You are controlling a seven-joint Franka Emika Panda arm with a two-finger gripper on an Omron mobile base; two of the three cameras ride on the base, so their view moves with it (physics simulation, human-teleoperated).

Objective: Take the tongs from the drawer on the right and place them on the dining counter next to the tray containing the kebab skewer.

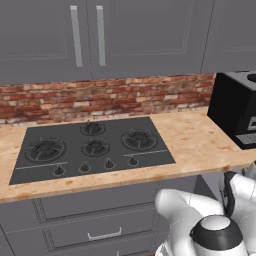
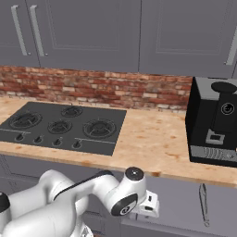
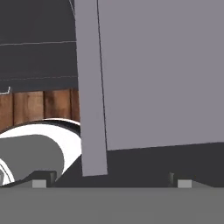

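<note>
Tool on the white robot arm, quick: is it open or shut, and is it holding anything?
Tool: open, its two small dark tips set wide apart, holding nothing, facing down at the open grey drawer.

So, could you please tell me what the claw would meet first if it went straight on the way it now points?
Most likely the open grey drawer below the open claw in the hand view; how far off it stands is unclear.
</note>
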